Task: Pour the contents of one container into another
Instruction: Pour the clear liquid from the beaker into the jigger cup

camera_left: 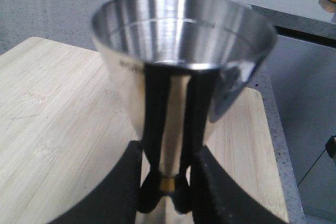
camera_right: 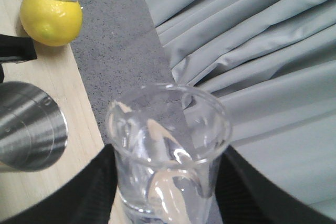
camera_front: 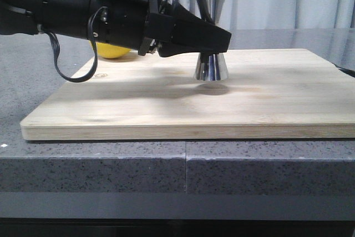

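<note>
The steel hourglass jigger (camera_front: 211, 68) is held just above the wooden board (camera_front: 166, 101), its wide empty mouth (camera_left: 184, 35) facing up. My left gripper (camera_front: 206, 54) reaches in from the left and is shut on the jigger at its gold-banded waist (camera_left: 167, 183), a black finger (camera_left: 123, 192) on each side. The clear glass beaker (camera_right: 168, 145) shows only in the right wrist view, where my right gripper (camera_right: 168, 195) is shut on its body. The beaker's rim is near the jigger (camera_right: 29, 127). The right gripper is out of the front view.
A yellow lemon (camera_front: 113, 51) lies on the board's far left corner behind the left arm, and is also in the right wrist view (camera_right: 51, 18). Grey stone counter (camera_front: 183, 165) surrounds the board. Grey curtains (camera_right: 252, 51) hang behind.
</note>
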